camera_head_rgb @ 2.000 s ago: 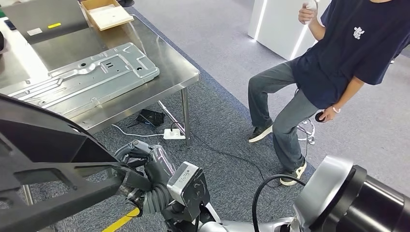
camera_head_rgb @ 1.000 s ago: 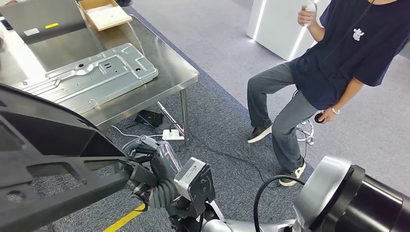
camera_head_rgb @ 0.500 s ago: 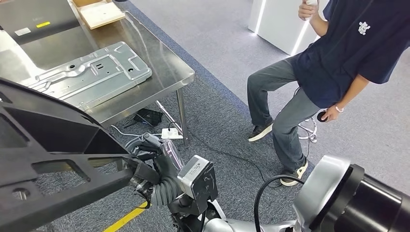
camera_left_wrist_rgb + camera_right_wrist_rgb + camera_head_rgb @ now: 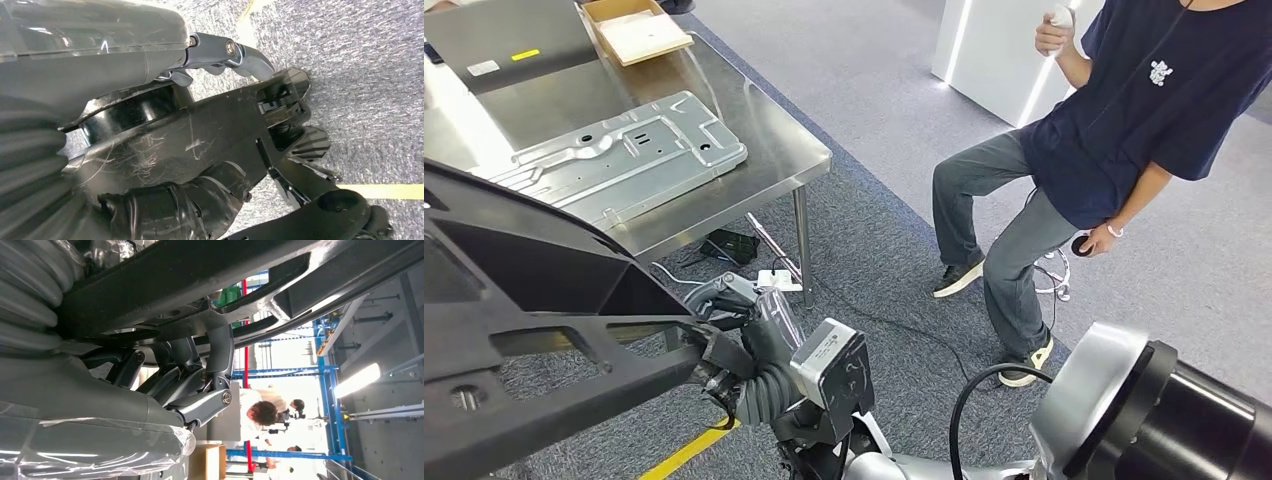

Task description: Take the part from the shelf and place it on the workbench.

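The right hand (image 4: 744, 345) is closed around the edge of the big black part (image 4: 534, 330), its thumb over the top of a black strut and its darker fingers curled beneath it; the right wrist view shows those fingers (image 4: 200, 370) hooked up against the underside of the black frame (image 4: 210, 275). In the left wrist view the left hand (image 4: 150, 165) grips another stretch of the same part (image 4: 210, 145), with the thumb across one scratched face and the dark fingers wrapped under the other. The part is therefore carried in both hands, held in the air in front of the robot, above the grey carpet (image 4: 894, 290) and a yellow floor line (image 4: 686, 452).

Beyond the part stands a steel table (image 4: 769, 160) with a long pressed metal panel (image 4: 624, 160) lying flat on it, and a shallow cardboard box (image 4: 636, 28) near its far edge. Under the table lie a white power strip (image 4: 780, 279) and cables. To the right, well apart from the table, a person (image 4: 1114, 130) in a dark shirt and grey trousers holds a controller in each hand.
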Controlling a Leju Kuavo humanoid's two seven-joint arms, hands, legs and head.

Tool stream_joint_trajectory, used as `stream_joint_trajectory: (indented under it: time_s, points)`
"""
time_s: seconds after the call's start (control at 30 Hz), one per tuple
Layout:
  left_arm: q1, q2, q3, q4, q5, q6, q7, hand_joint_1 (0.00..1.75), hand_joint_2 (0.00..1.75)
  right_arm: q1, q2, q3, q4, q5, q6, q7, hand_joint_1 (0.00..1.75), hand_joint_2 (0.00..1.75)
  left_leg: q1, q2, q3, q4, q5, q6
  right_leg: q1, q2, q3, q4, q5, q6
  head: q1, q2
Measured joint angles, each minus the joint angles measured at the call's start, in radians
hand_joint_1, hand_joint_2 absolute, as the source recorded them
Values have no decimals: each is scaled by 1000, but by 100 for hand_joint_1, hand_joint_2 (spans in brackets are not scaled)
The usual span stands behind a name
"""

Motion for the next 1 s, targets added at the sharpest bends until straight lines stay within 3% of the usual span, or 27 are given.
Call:
stream_joint_trajectory:
  time_s: [0.07, 0.1, 0.17, 0.3, 0.37, 0.43, 0.47, 0.5, 0.53, 0.6, 0.67, 0.77, 0.8, 0.9, 1.0]
  points:
    - [0, -1, 0, 0, 0, 0, 1, 0, 175, 0, 0, 0, 0, 0, 0, 0, 175, 175, 3, -2, 0, 9, -6, -7, -6, -1, 51, -105, 63, 5, 0, 0]
    - [0, -1, 0, 0, 0, 0, 1, 0, 175, -1, 0, 0, 0, 0, 0, -1, 175, 175, 3, -3, -2, 15, -11, -13, -8, -1, 77, -158, 81, 7, 0, 0]
    - [-1, -1, 0, 0, -1, 0, 2, 0, 175, 1, 1, -1, 0, 0, 0, -10, 175, 175, 0, -6, -8, 30, -21, -24, -8, 3, 102, -208, 88, -3, 0, 0]
    - [-1, 0, 0, 0, -4, 0, 4, 0, 175, 10, 11, -1, 0, 0, 0, -33, 175, 175, 1, -6, -18, 47, -34, -40, -4, 7, 103, -217, 88, -34, 0, 0]
    - [-2, 0, 0, 0, -5, 0, 4, 0, 175, 11, 16, -1, 1, 0, 0, -36, 175, 175, 3, -6, -49, 117, -77, -48, -5, 6, 104, -220, 89, -43, 0, 0]
    - [-3, 0, 0, 0, -6, 0, 5, 0, 175, 13, 19, -1, 1, 0, 0, -36, 175, 175, 4, -5, -107, 242, -136, -51, 0, 4, 103, -220, 88, -48, 0, 0]
    - [-4, 0, 0, 0, -7, 0, 5, 0, 175, 13, 19, -1, 1, 0, 0, -36, 175, 175, 4, -5, -132, 293, -152, -50, 3, 4, 103, -220, 88, -49, 0, 0]
    - [-4, 0, 0, 0, -8, 0, 6, 0, 175, 13, 19, -1, 1, 0, 0, -36, 175, 175, 3, -5, -144, 315, -150, -47, 6, 4, 104, -220, 87, -51, 0, 0]
    - [-5, 0, 0, 0, -9, 0, 8, 0, 175, 13, 19, -1, 2, 0, 0, -36, 175, 175, 1, -5, -138, 301, -130, -41, 9, 4, 106, -220, 86, -52, 0, 0]
    - [-5, 0, 0, 0, -12, 0, 10, 0, 175, 13, 20, -2, 1, 0, 0, -36, 175, 175, -8, -5, -83, 183, -58, -20, 13, 7, 113, -221, 84, -54, 0, 0]
    - [-6, 3, 0, 0, -14, 0, 10, 0, 175, 13, 20, -2, 1, 0, 0, -36, 175, 175, -20, -5, -33, 76, -16, 1, 13, 7, 116, -223, 84, -54, 0, 0]
    - [-5, 5, 0, 0, -14, 0, 12, 0, 175, 13, 21, -2, 1, 0, 0, -35, 175, 175, -31, -6, -14, 30, -15, 17, 7, 5, 113, -232, 91, -42, 0, 0]
    - [-4, 6, 0, 0, -14, 1, 13, 0, 175, 13, 21, -2, 1, 0, 0, -35, 175, 175, -28, -5, -6, 13, -10, 20, 7, 3, 113, -235, 93, -37, 0, 0]
    - [-2, 6, 0, 0, -15, 3, 15, 0, 175, 14, 23, -2, 1, 0, 0, -36, 175, 175, -14, -1, 20, -35, 12, 18, 12, 0, 109, -217, 76, -26, 0, 0]
    - [-3, 6, 0, 0, -15, 3, 15, 0, 175, 14, 23, -2, 2, 0, 0, -36, 175, 175, -15, 0, 22, -39, 13, 18, 12, 0, 104, -202, 66, -23, 1, 0]
